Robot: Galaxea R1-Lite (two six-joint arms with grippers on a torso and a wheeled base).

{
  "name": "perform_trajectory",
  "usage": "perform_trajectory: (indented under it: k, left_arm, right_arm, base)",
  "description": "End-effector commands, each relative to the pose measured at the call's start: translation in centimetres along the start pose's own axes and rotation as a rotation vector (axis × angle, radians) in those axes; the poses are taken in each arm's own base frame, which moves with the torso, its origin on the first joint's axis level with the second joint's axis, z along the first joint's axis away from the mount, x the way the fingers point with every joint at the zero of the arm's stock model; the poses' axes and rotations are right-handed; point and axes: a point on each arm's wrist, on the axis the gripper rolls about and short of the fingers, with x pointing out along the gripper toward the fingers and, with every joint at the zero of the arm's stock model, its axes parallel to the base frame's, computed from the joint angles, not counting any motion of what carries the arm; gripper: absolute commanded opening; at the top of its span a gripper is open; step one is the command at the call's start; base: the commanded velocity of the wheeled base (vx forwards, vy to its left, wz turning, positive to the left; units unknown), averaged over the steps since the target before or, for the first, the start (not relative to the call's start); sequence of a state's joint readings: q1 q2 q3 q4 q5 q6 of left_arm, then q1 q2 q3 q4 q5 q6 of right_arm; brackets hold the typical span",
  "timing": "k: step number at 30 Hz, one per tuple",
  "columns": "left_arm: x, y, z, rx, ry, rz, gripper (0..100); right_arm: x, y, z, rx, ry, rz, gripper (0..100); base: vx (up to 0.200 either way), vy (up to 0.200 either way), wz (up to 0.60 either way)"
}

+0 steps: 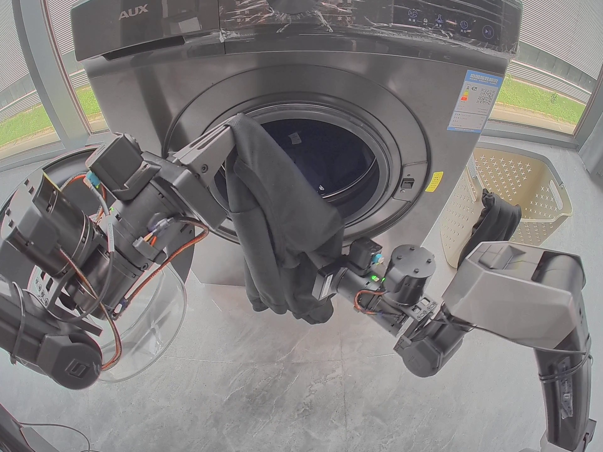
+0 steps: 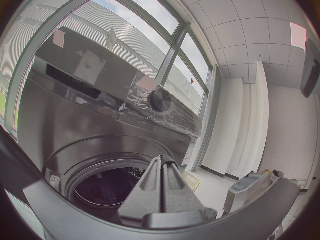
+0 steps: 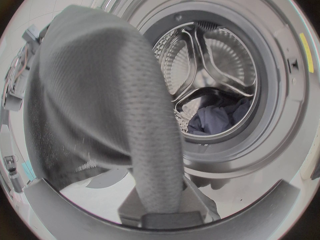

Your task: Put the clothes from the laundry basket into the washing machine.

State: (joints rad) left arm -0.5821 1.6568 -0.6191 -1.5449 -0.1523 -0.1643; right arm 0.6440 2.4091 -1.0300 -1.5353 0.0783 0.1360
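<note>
garment [image 1: 276, 221]: dark grey, hung in the middle of the head view across the mouth of the washer [image 1: 352, 76], not yet inside.
left hand [image 1: 226, 130]: pinched fully closed on the garment's top edge, at the upper left of the opening.
right hand [image 1: 325, 279]: closed on a thick fold lower down, right of centre, with cloth draped over it.
handling: soft, limp, light knit. It would likely sag and catch on the door rim. A bunched fold or an edge seemed the surest hold.
drum: blue clothes [image 3: 216, 117] lay at its bottom.
basket [image 1: 540, 186]: stood at the right of the frame, with 1 dark piece [image 1: 499, 218] over its rim.
</note>
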Motion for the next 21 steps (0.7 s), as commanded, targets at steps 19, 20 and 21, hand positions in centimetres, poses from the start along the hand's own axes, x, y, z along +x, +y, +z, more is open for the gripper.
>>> perform_trajectory:
  k: [19, 20, 21]
  left_arm:
    - [-4.9, 4.1, -10.2, 0.028, 0.442, 0.156, 0]
    - [-5.1, 4.2, -10.6, 0.033, 0.459, 0.156, 0]
    - [-5.1, 4.2, -10.9, 0.039, 0.47, 0.154, 0]
  right_arm:
    - [-4.7, 0.8, 11.2, -0.019, -0.181, -0.003, 0]
    - [-4.7, 1.0, 11.3, -0.02, -0.182, 0.0, 0]
    - [-4.8, 1.1, 11.4, -0.018, -0.185, 0.003, 0]
  base:
    - [0.0, 0.0, 0.0]
    - [0.0, 0.0, 0.0]
    - [0.0, 0.0, 0.0]
